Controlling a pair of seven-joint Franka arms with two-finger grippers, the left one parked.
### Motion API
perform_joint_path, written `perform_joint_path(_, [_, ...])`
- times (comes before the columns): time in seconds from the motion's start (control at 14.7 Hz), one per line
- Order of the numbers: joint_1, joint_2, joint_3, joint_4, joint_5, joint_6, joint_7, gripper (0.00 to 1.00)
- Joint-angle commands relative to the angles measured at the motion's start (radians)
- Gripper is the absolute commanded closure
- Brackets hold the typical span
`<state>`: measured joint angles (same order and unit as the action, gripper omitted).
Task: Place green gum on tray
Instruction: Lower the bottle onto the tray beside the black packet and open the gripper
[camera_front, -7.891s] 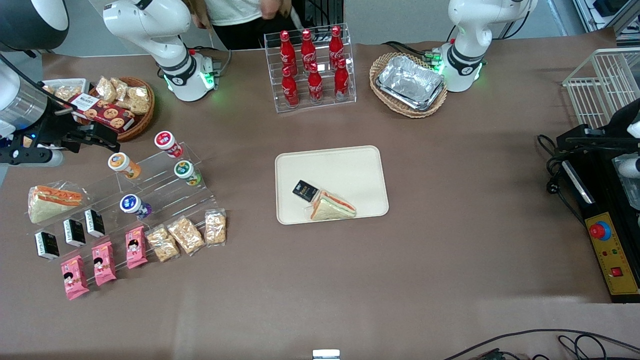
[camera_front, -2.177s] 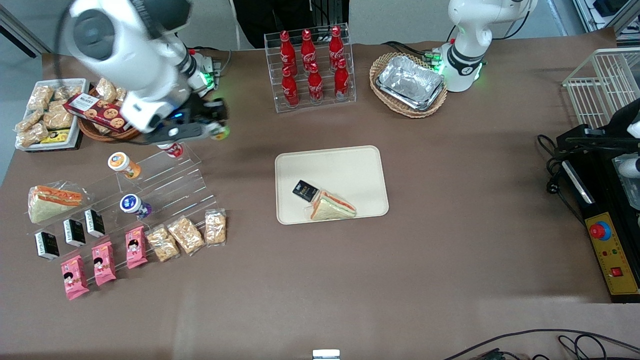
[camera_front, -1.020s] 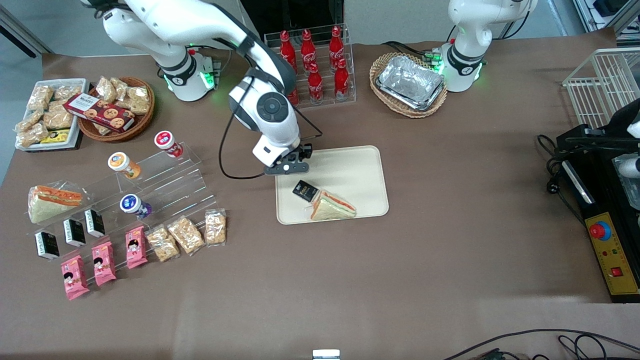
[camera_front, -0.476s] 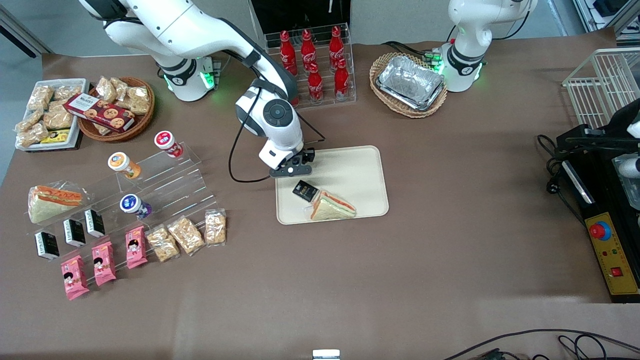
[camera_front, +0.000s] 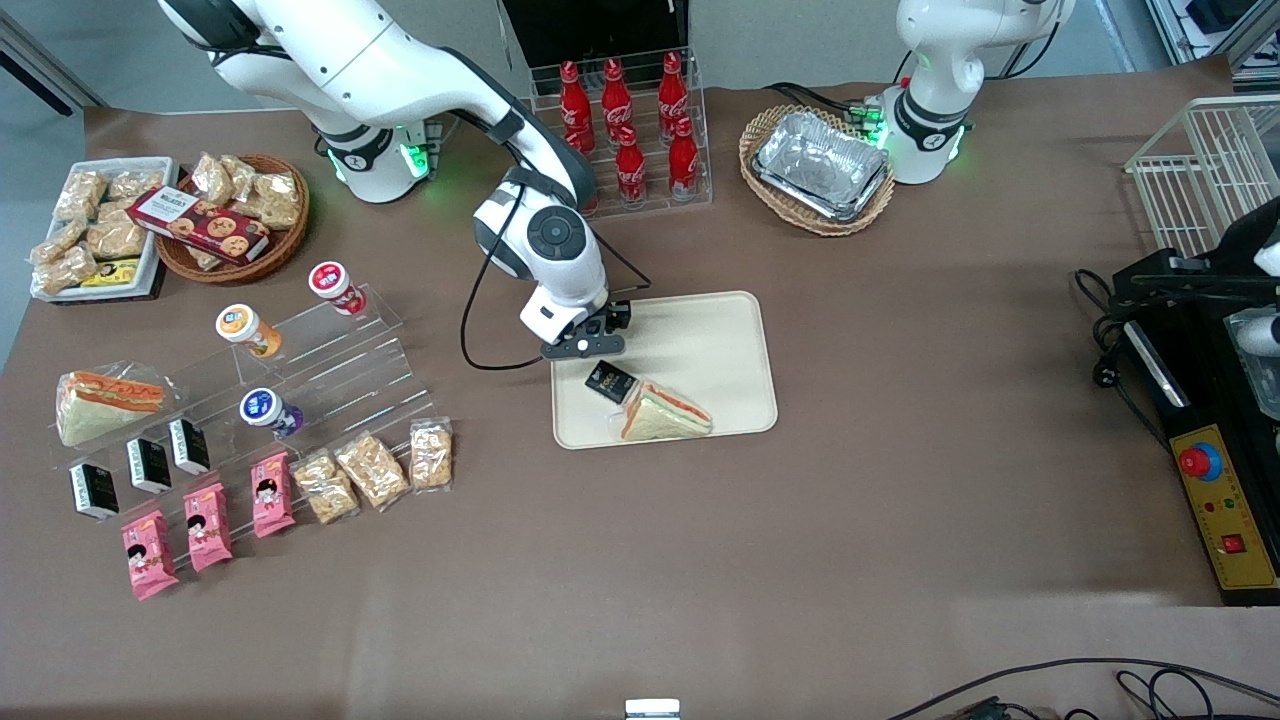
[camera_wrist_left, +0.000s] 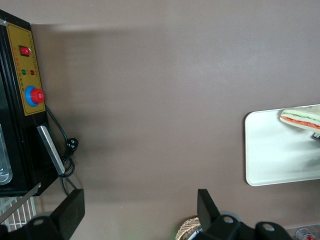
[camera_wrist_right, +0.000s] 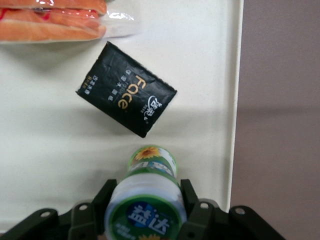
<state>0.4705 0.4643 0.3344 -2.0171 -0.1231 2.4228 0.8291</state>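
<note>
Your gripper (camera_wrist_right: 146, 210) has its jaws closed on the green gum (camera_wrist_right: 147, 197), gripped by the sides just under the lid so the base points down at the tray (camera_wrist_right: 50, 165), presumably for an upright set-down. You see a small canister with a white-rimmed green lid and a sunflower on its green label. It hangs over bare tray surface near the edge, just short of the black Face packet (camera_wrist_right: 126, 96); farther on lies the wrapped sandwich (camera_wrist_right: 50, 22).
</note>
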Motion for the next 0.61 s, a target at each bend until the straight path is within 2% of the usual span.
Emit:
perform_joint_path(0.0, [0.002, 0.019, -0.001, 0.003, -0.032, 0.039, 0.027, 0.61])
perform_joint_path(0.14, [0.000, 0.017, -0.001, 0.003, -0.032, 0.039, 0.027, 0.60])
perform_joint_path(0.2, [0.000, 0.017, -0.001, 0.005, -0.032, 0.039, 0.027, 0.52])
perform_joint_path(0.27, [-0.001, 0.017, -0.001, 0.005, -0.032, 0.038, 0.027, 0.42])
perform_joint_path(0.34, [-0.001, 0.016, -0.001, 0.005, -0.032, 0.038, 0.028, 0.20])
perform_joint_path(0.41, [-0.003, 0.016, -0.003, 0.005, -0.032, 0.038, 0.033, 0.15])
perform_joint_path(0.54, [-0.004, 0.013, -0.003, 0.008, -0.032, 0.036, 0.035, 0.12])
